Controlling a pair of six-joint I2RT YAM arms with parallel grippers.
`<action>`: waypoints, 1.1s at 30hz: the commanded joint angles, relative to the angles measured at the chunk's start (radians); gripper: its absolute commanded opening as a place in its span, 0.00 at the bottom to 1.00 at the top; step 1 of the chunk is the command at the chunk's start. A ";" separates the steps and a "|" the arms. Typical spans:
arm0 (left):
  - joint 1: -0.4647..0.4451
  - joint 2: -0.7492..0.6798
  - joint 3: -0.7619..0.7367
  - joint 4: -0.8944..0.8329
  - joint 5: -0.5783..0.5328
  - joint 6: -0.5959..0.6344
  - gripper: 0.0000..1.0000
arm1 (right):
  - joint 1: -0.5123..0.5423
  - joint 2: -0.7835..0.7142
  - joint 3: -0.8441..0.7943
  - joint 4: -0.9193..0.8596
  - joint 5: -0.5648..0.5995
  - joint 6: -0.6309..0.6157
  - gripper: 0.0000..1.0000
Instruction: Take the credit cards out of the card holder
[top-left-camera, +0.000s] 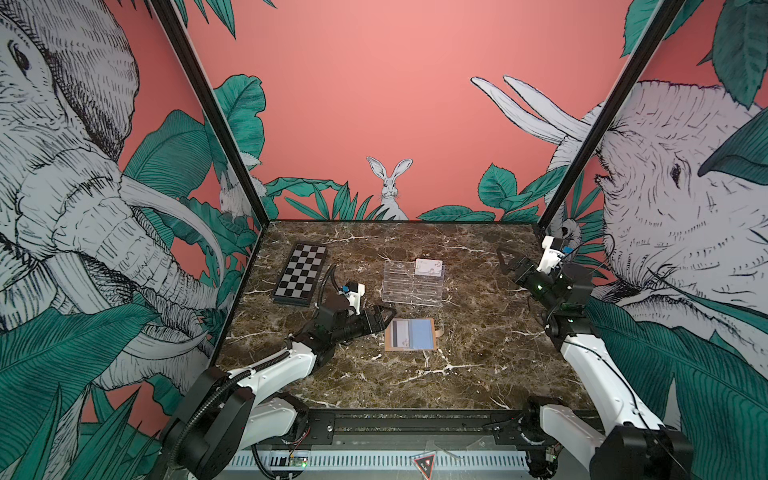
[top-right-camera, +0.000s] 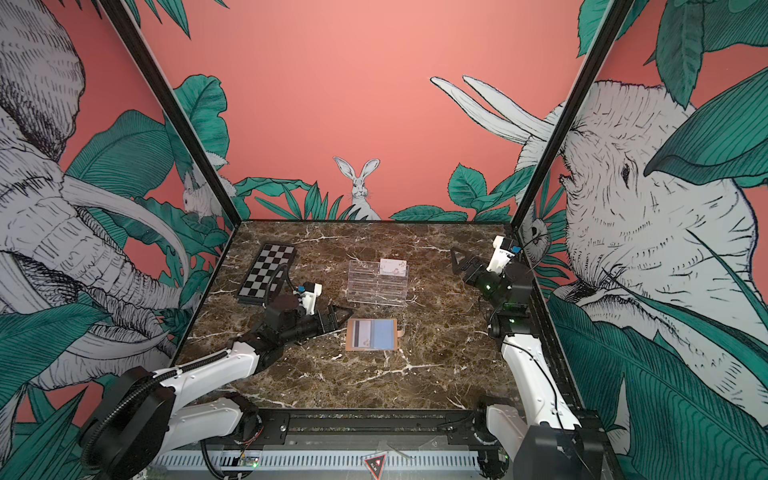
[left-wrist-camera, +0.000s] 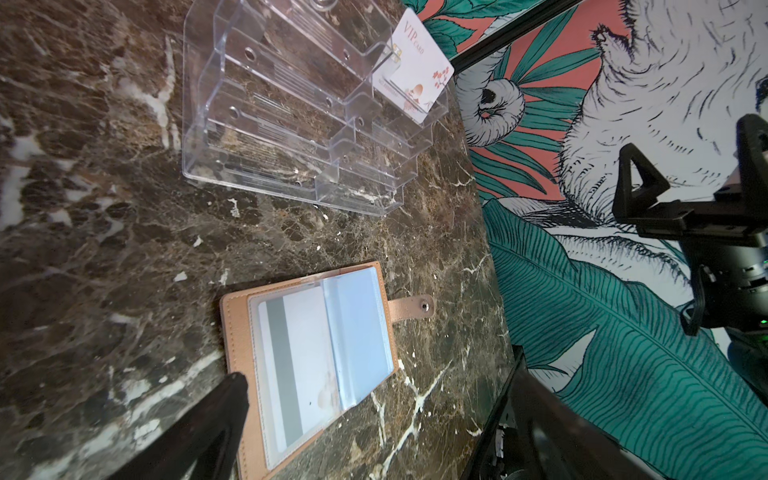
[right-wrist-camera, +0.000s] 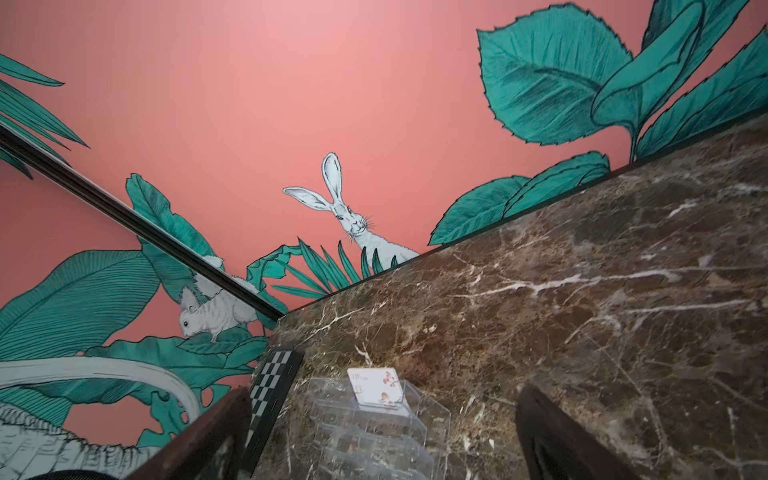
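since the left gripper (top-left-camera: 385, 319) sits jaws apart just beside the holder (top-left-camera: 410, 335), which lies open flat mid-bench (top-left-camera: 478, 353), pin the cover and slide the striped card (left-wrist-camera: 297, 365) out along its sleeve. blue card (left-wrist-camera: 357, 332) is in the other sleeve. right gripper (top-left-camera: 503, 261) is apart too, raised, well clear. rack (left-wrist-camera: 257, 137) holds one vip card (left-wrist-camera: 415, 70), top slot.

You're looking at a coral-pink back wall (top-left-camera: 395, 104) printed with a white rabbit (top-left-camera: 390, 187) among green leaves (top-left-camera: 496, 189). Grey line-drawn elephants (top-left-camera: 62, 166) fill both side walls. Black metal posts (top-left-camera: 210, 110) mark the corners, above an evenly lit dark brown, white-veined marble tabletop (top-left-camera: 478, 365).
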 joint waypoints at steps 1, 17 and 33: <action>0.008 0.024 -0.025 0.051 0.035 -0.034 0.99 | -0.004 -0.031 -0.033 -0.015 -0.068 0.065 0.96; 0.007 0.125 -0.058 0.111 0.078 -0.069 0.97 | 0.050 -0.073 -0.218 -0.084 -0.131 0.106 0.88; 0.007 0.170 -0.104 0.141 0.081 -0.098 0.96 | 0.333 0.051 -0.281 -0.010 -0.007 0.152 0.85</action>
